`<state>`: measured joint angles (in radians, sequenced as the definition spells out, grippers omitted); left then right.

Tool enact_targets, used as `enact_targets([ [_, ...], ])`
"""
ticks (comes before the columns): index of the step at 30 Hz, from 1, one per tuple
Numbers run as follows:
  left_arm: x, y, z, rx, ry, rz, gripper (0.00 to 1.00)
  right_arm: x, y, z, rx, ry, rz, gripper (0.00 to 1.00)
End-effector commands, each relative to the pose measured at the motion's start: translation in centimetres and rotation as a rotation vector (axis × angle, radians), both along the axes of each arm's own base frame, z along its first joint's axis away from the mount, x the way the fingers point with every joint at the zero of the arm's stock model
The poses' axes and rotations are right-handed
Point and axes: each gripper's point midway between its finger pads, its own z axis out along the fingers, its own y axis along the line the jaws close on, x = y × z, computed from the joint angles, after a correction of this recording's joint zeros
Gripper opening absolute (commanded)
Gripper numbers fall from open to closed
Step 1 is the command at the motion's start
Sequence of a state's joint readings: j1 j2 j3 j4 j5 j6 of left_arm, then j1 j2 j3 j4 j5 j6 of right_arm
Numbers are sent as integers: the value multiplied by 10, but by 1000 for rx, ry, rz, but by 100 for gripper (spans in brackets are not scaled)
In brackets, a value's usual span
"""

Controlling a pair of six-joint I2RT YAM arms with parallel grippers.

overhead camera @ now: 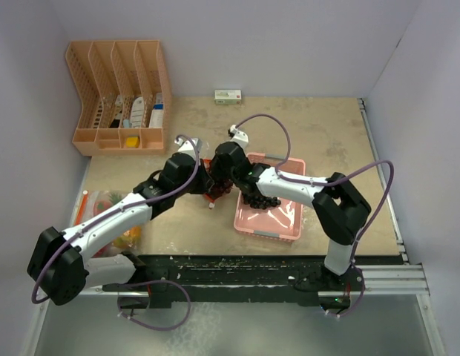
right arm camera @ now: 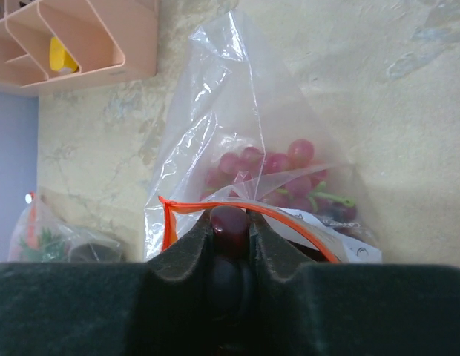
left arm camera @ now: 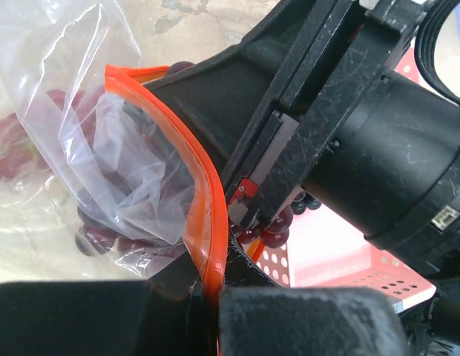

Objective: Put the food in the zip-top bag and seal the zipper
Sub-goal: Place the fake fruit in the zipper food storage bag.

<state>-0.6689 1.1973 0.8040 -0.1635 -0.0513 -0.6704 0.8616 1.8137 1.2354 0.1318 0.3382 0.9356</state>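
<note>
Well off to the left of your left jaws, a second bag (overhead camera: 102, 204) lies on the desk (overhead camera: 326, 141) with toy food (overhead camera: 127, 237) inside it. A peach organizer (overhead camera: 119, 93) stands farther back.

Your left arm (overhead camera: 111, 216) reaches in toward the middle of the desk. Your left jaws are fully closed, and they pinch the orange zipper strip (left arm camera: 187, 159) of the clear bag (right arm camera: 237, 96). The strip runs up out of the pinch and curves away over the bag's mouth, so that side is held up off the desk. Just beyond those jaws, dark red grapes (right arm camera: 268, 162) already lie inside the bag with some green stem among them.

Your right jaws come in from the right and sit right at the bag's mouth, touching or nearly touching the orange strip. They are only a narrow gap apart and are clamped on a grape bunch (right arm camera: 230, 221). One dark red grape fills the space between the pads. In the left wrist view a few more grapes hang below those jaws, at the mouth and not yet deep in the bag.

Just to the right of your right jaws lies the pink tray (overhead camera: 286, 222). A dark bunch (overhead camera: 260, 200) shows over its left side, under your right arm (overhead camera: 297, 185).
</note>
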Motion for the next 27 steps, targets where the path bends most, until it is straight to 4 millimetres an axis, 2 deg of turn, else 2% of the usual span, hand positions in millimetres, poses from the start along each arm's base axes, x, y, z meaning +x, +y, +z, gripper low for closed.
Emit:
enact_targets([
  [1,5,-3,19,-50,-66,18,0,-1,27,33,99,-61,57,27],
  [4,5,1,12,-28,-59,32,0,-10,15,36,54,-71,84,50],
  [6,5,3,6,-15,-47,38,0,-16,6,52,18,-114,120,65],
  [8,4,4,0,-6,-36,43,0,-25,-5,70,-10,-146,155,70],
  [11,4,5,-2,-7,-32,48,0,-39,-23,92,-34,-196,185,70],
  [14,4,5,2,-10,-39,49,0,-52,-37,96,-61,-192,223,72],
  [16,3,7,5,-6,-41,50,0,-52,-52,86,-109,-155,198,69],
  [19,2,12,11,2,-54,60,0,-53,-70,54,-161,-55,199,60],
  [23,1,17,16,6,-68,74,0,-54,-72,30,-206,-4,239,52],
  [27,0,18,17,7,-71,74,0,-51,-71,15,-229,19,241,51],
])
